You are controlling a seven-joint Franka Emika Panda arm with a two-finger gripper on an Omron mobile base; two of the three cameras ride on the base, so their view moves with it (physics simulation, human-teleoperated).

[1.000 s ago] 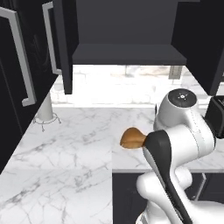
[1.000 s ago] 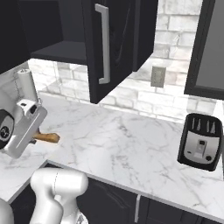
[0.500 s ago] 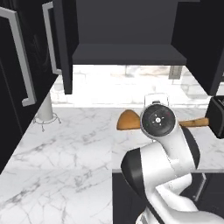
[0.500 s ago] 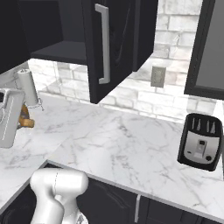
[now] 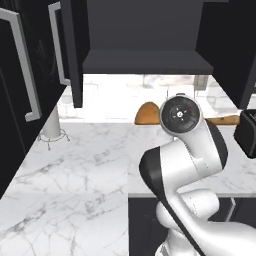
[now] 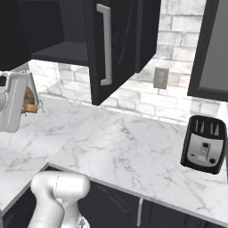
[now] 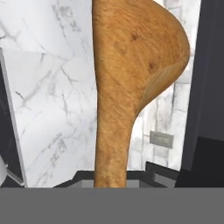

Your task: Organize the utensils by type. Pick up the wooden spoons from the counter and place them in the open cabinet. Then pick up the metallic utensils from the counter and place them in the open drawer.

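Observation:
A large tan-orange wooden spoon (image 7: pixel 127 87) runs up the hand view, broad bowl at the top, and my gripper (image 7: pixel 111 179) is shut on its handle. From the left base view the spoon's bowl (image 5: pixel 147 114) and handle end stick out on either side of my wrist, which hides the fingers. It hangs in the air above the white marble counter (image 5: pixel 75 165), just below the shelf of the open cabinet (image 5: pixel 145 62). In the right base view the spoon (image 6: pixel 30 100) shows at the far left beside my hand. The other utensils and the open drawer are out of view.
The cabinet's dark doors (image 5: pixel 72 50) stand open on both sides of the shelf. A black toaster (image 6: pixel 204 144) sits on the counter to the right. A white stand (image 5: pixel 51 125) is at the back left by the tall dark units. A wall outlet (image 6: pixel 160 78) is on the brick backsplash.
My arm has lifted the spoon off the counter and carried it up and back toward the cabinet shelf. The grip has stayed the same.

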